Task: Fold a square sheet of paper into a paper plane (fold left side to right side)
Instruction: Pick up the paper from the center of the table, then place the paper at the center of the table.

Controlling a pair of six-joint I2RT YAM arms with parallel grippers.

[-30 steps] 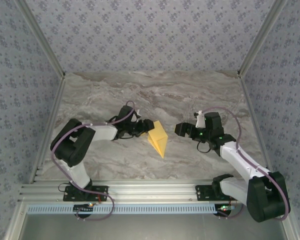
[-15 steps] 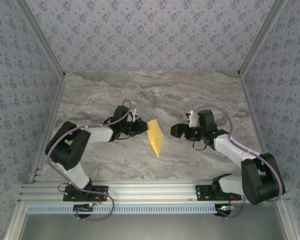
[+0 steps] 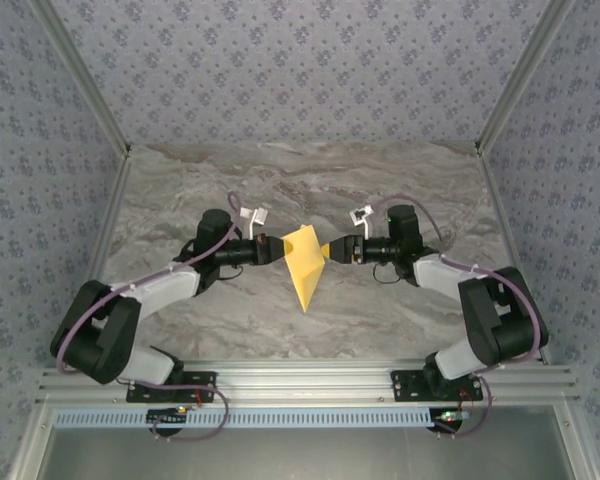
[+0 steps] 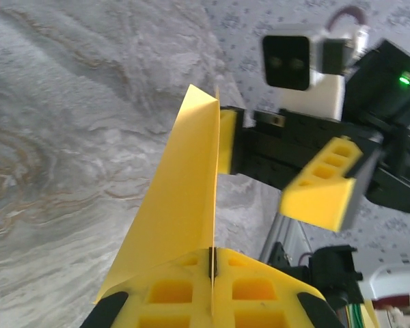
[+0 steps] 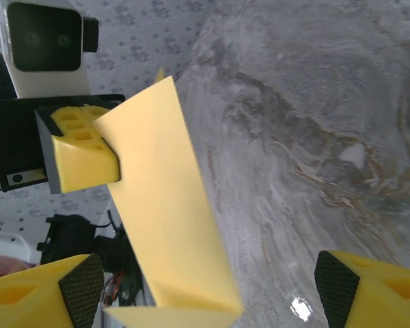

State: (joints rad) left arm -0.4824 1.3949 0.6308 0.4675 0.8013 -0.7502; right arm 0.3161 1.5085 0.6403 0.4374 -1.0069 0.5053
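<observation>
The yellow-orange paper is folded into a narrow pointed paper plane [image 3: 305, 268], held on edge above the middle of the marble table with its tip toward the near edge. My left gripper [image 3: 276, 248] is shut on its left edge; in the left wrist view the paper plane [image 4: 181, 205] runs straight into the pinch of the left gripper [image 4: 212, 265]. My right gripper [image 3: 331, 250] is open at the plane's right side. In the right wrist view the paper plane [image 5: 167, 219] stands between the wide-apart fingers of the right gripper [image 5: 208, 290].
The marble table [image 3: 230, 190] is walled by patterned panels on three sides. An aluminium rail [image 3: 300, 380] with both arm bases runs along the near edge. The two grippers face each other closely over the table's centre.
The right arm has swung inward to the centre. The left gripper has shut on the paper and raised it on edge. The right gripper has closed in on its right side.
</observation>
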